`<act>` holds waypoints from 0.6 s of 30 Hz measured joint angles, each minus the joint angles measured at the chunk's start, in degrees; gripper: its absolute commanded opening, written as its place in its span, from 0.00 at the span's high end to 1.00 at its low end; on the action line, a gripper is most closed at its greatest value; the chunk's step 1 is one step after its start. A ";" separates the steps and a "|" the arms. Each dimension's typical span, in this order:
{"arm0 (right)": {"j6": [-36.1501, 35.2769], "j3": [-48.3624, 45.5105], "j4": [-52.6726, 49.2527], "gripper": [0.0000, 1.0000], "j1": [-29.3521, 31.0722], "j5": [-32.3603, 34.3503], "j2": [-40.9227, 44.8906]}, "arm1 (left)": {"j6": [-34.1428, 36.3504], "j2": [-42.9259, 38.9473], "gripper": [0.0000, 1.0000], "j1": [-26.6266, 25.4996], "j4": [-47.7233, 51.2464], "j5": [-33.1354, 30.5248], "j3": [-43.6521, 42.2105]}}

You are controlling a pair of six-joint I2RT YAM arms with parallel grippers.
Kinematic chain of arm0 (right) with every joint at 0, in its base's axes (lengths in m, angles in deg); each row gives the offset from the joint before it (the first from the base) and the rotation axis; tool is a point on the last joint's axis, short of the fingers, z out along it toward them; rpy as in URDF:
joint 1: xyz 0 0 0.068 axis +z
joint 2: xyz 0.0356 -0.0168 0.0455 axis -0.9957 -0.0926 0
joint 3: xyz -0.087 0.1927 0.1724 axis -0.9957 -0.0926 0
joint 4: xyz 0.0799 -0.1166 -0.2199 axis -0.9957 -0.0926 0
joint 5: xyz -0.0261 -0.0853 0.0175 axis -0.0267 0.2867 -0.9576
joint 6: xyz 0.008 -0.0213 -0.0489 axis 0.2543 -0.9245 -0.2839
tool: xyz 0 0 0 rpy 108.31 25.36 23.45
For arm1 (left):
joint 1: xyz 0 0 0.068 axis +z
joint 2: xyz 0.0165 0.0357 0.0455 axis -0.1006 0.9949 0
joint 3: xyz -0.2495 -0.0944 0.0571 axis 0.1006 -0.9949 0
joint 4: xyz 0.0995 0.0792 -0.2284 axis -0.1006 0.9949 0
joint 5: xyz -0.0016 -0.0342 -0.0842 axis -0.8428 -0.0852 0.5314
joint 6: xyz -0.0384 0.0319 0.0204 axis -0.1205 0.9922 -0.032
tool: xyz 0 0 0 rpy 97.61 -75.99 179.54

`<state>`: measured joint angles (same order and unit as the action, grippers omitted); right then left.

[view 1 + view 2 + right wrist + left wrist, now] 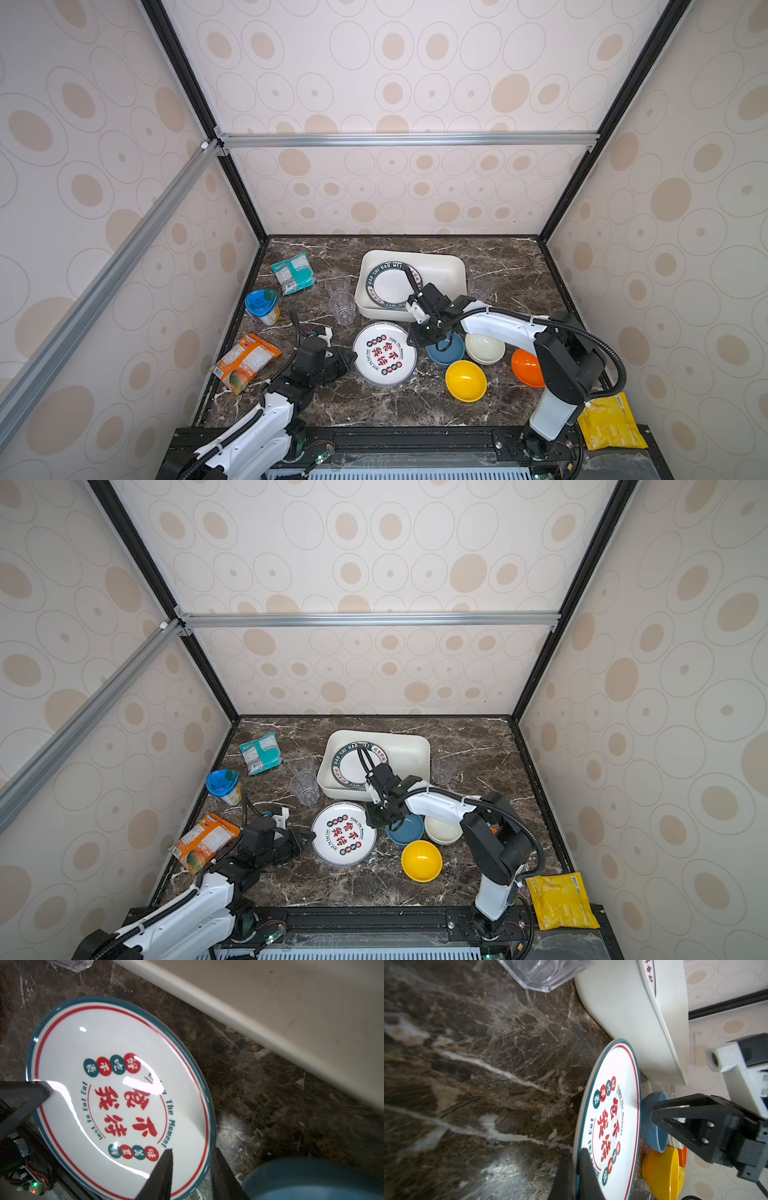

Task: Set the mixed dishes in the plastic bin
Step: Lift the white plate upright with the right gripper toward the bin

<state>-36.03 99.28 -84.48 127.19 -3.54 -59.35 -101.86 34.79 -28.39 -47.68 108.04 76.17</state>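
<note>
A white plate with red characters (pixel 384 353) (pixel 344 834) is held just off the marble in front of the plastic bin (pixel 453 266). My left gripper (pixel 353 357) (pixel 576 1153) is shut on this plate's left rim. On the opposite rim my right gripper (pixel 413 338) (pixel 193 1149) stands open, one finger over the plate (pixel 116 1095) and one outside it. Another plate (pixel 388 284) lies in the bin. Blue (pixel 451 353), cream (pixel 484 347), yellow (pixel 465 380) and orange (pixel 525 368) bowls sit to the right. Clear cups (pixel 341 307) (pixel 480 286) flank the bin.
A teal snack packet (pixel 293 272), a blue-lidded cup (pixel 262 305) and an orange packet (pixel 245 361) lie along the left side. A yellow packet (pixel 611 422) rests at the front right corner. Walls close in the table on three sides.
</note>
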 measured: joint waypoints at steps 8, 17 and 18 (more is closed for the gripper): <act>1.14 -0.04 0.20 0.66 -1.79 0.37 3.02 | 0.26 -0.76 1.00 0.02 3.61 1.66 3.52; 2.86 -0.04 0.44 0.59 -5.62 -0.22 10.10 | 0.90 -1.11 1.00 0.42 6.23 3.76 8.52; 3.10 -0.04 0.59 0.59 -6.27 -0.66 10.51 | 0.81 -1.03 1.00 0.50 5.88 4.07 8.76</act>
<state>-32.92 99.23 -83.89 120.91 -4.20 -48.84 -101.05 33.77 -27.88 -41.80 112.11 84.94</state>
